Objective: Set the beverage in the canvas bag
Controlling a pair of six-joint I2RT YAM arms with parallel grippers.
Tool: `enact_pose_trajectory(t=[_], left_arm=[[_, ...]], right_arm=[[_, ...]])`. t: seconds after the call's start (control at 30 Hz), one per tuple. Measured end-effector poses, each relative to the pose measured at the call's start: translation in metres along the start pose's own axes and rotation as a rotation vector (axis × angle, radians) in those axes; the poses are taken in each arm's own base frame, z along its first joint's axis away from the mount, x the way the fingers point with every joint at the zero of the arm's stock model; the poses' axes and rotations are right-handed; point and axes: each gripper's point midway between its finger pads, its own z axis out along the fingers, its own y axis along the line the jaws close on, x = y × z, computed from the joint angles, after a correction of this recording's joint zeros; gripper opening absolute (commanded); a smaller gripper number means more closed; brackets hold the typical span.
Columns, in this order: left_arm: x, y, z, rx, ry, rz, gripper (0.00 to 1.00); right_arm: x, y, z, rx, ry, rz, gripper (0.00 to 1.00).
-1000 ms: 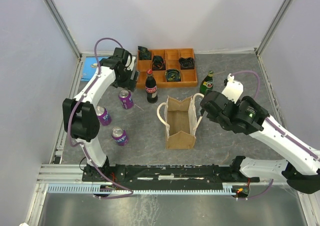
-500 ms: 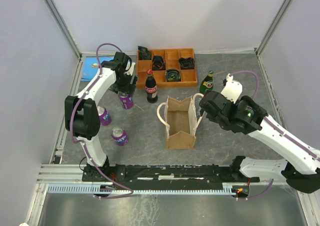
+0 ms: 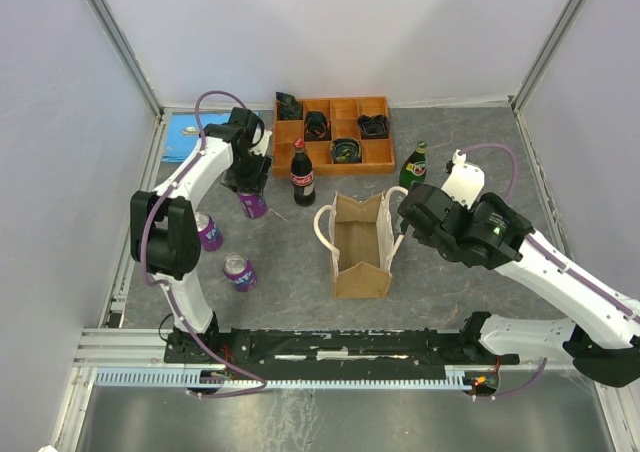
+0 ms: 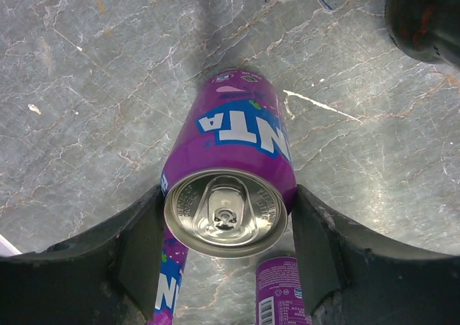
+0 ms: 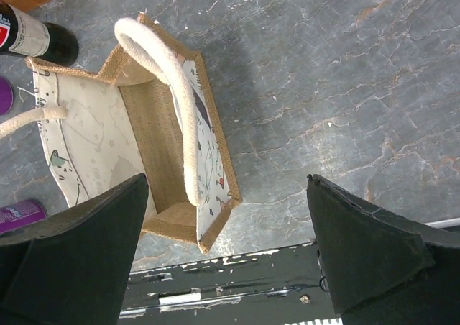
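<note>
can (image 4: pixel 226 188): upright on the desk (image 4: pixel 86 88), at 10 o'clock from the bag (image 3: pixel 360 280), well apart.
left fingers (image 4: pixel 136 246): flank the can's top, close against both sides; gripping it.
right fingers (image 5: pixel 65 267): released, holding nothing, above the bag's 3 o'clock side.
bag: stands open, nothing visible inside.
done: fingers set around the can.
left: lift, carry, lower into bag.

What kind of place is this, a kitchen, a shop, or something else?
Most likely a robot test booth, not a home: plain white walls box in a grey table, two arms are bolted to a metal rail, and purple cans, bottles and a canvas bag sit like props.
</note>
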Motion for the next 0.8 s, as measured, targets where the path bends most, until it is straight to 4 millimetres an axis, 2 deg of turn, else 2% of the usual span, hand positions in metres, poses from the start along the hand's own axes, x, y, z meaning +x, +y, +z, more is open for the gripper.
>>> enact_pose_trajectory(t=[0.03,0.07,0.3,0.47,0.57,0.63,0.67,0.8], left_arm=[[0.000,0.000,0.000,0.000,0.001,0.002,0.04],[0.001,0.000,-0.001,0.002,0.004,0.002,0.03],[0.003,-0.004,-0.009,0.029,0.025,0.003,0.03],[-0.006,-0.004,-0.024,0.036,0.009,0.017,0.03],[-0.023,-0.001,-0.044,0.032,-0.037,0.020,0.03],[-0.044,0.000,-0.069,0.031,-0.110,0.018,0.03],[-0.049,0.001,-0.073,0.031,-0.126,0.018,0.03],[-0.086,0.001,-0.128,0.042,-0.283,0.018,0.03]], right_arm=[[0.000,0.000,0.000,0.000,0.000,0.000,0.99],[0.000,0.000,0.000,-0.001,0.000,0.001,0.99],[0.000,-0.001,0.000,0.001,0.000,-0.001,0.99],[0.000,-0.001,0.000,0.004,0.001,-0.005,0.99],[0.002,0.000,0.002,0.010,0.004,-0.014,0.99],[0.003,0.001,0.004,0.016,0.007,-0.023,0.99],[0.003,0.001,0.004,0.019,0.008,-0.028,0.99],[0.004,0.003,0.007,0.027,0.012,-0.042,0.99]])
